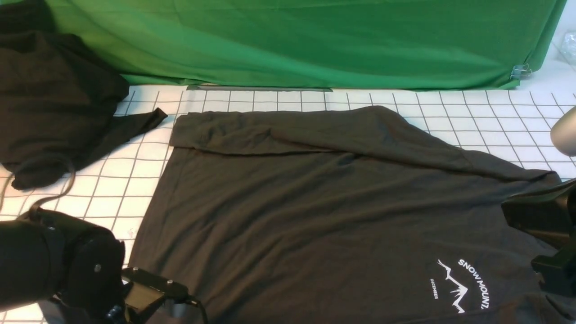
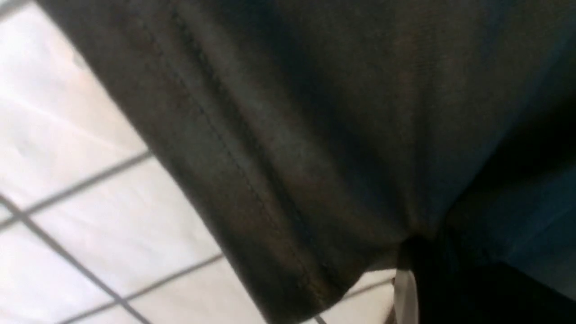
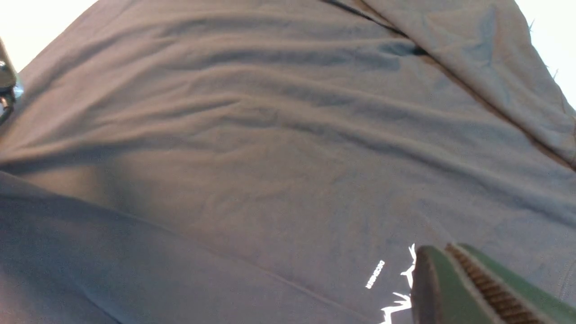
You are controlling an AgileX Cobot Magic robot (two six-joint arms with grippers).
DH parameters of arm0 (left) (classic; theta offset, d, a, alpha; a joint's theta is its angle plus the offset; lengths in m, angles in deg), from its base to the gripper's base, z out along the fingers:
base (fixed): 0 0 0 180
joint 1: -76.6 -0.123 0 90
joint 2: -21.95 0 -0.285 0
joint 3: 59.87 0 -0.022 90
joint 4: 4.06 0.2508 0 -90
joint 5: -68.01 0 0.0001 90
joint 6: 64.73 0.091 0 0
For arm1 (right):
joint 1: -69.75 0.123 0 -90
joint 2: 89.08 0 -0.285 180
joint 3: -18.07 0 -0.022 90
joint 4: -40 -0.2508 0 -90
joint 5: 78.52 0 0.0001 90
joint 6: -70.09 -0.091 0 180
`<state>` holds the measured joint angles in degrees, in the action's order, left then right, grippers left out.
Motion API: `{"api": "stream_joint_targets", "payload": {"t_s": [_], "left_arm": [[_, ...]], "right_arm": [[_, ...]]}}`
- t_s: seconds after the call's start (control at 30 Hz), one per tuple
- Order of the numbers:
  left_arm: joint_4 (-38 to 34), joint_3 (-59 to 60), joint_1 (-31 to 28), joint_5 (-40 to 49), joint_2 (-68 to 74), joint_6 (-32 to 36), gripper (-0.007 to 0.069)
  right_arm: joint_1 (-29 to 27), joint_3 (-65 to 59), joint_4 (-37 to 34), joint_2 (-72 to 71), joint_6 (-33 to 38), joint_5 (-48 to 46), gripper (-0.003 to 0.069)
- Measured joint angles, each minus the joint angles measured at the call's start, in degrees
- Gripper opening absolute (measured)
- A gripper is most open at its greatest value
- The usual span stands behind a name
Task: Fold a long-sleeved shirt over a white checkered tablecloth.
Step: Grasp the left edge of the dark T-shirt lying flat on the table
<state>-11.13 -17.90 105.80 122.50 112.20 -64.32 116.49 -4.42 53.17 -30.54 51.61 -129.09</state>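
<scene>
The long-sleeved shirt [image 1: 315, 202] lies flat and wide on the white checkered tablecloth [image 1: 472, 117], one sleeve [image 1: 279, 130] folded across its far edge. Its white mountain print [image 1: 463, 283] sits near the front right. My left gripper [image 1: 153, 292] is low at the shirt's front left corner. In the left wrist view the stitched hem [image 2: 252, 189] bunches into the dark, white-padded fingers [image 2: 405, 292], which are shut on the hem. My right gripper [image 3: 454, 256] hovers well above the print [image 3: 400, 297]. Its green fingers [image 3: 450, 288] are pressed together with nothing between them.
A blacker, printless garment heap [image 1: 49, 99] lies at the far left, one flap reaching toward the shirt. The green backdrop cloth [image 1: 315, 40] hangs behind, held by a metal clip [image 1: 521, 71]. A rounded grey object [image 1: 564, 132] pokes in at the right edge.
</scene>
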Motion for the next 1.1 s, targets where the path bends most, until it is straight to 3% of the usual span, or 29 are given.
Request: {"api": "stream_joint_targets", "payload": {"t_s": [0.2, 0.43, 0.53, 0.6, 0.77, 0.97, 1.1], "left_arm": [[2.75, -0.50, 0.06, 0.81, -3.15, -0.41, 0.0107], [1.91, -0.50, 0.06, -0.51, -3.08, 1.17, 0.0430], [-0.88, -0.50, 0.06, -0.99, -2.46, 3.53, 0.0493], [-1.58, -0.50, 0.06, -0.99, -2.16, 4.38, 0.0495], [-1.80, -0.50, 0.06, -1.13, -1.90, 4.74, 0.0372], [-1.68, -0.74, 0.06, -0.08, -1.86, 6.78, 0.0067], [-1.75, -2.51, 0.06, 3.99, -1.79, 7.06, 0.0034]], "right_arm": [[0.00, 0.00, 0.00, 0.06, 0.00, 0.60, 0.0006], [0.00, 0.00, -0.17, 0.06, 0.00, 0.60, 0.0006], [0.00, 0.00, -0.23, 0.06, 0.00, 0.60, 0.0004], [0.00, 0.00, -0.27, 0.06, 0.00, 0.60, 0.0005], [0.00, 0.00, -0.27, 0.06, 0.00, 1.05, 0.0005], [0.00, 0.00, -0.27, 0.06, 0.00, 1.21, 0.0005], [0.00, 0.00, -0.27, 0.06, 0.00, 1.47, 0.0005]]}}
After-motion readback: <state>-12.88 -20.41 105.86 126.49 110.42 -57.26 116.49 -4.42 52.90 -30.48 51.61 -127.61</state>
